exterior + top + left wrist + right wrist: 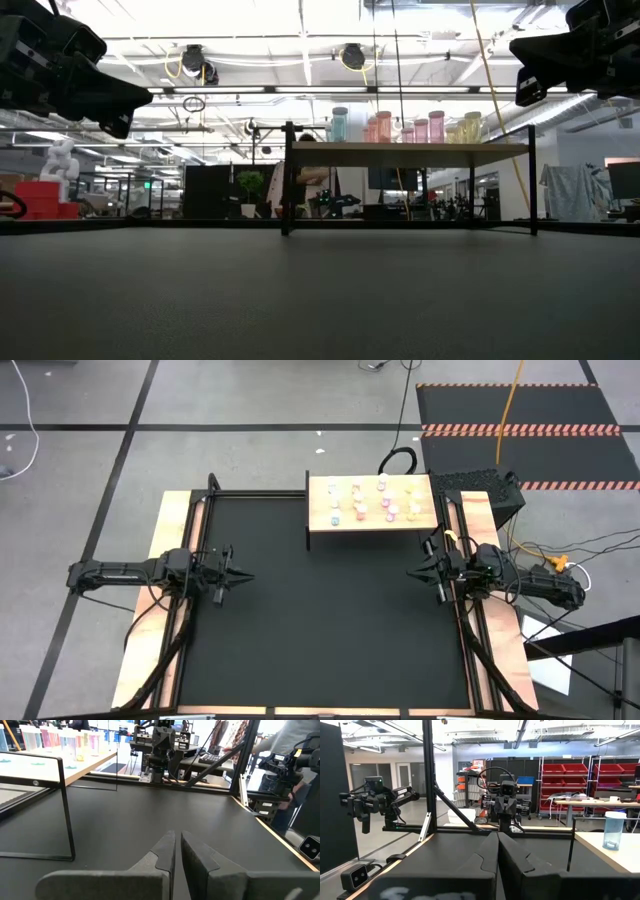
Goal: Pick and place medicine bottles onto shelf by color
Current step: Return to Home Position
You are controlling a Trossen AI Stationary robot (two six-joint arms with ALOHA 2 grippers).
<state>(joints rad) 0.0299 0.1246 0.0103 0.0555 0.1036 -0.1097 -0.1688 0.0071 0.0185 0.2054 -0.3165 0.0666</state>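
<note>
Medicine bottles fill the shelf, labels illegible; left gripper, right gripper closed.

Roughly twelve medicine bottles, one shelf, two arms

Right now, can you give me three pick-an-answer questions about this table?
1. Where do the medicine bottles stand? A on the shelf; B on the floor; C in a gripper.
2. What colour is the shelf's top? A red; B light wood; C green.
3. How are the left gripper and right gripper, at the table's sides? A wide open; B holding bottles; C shut, empty.
Answers: 1 A, all stand on the board. 2 B, pale wood shows from above. 3 C, wrist views show fingers together.
</note>
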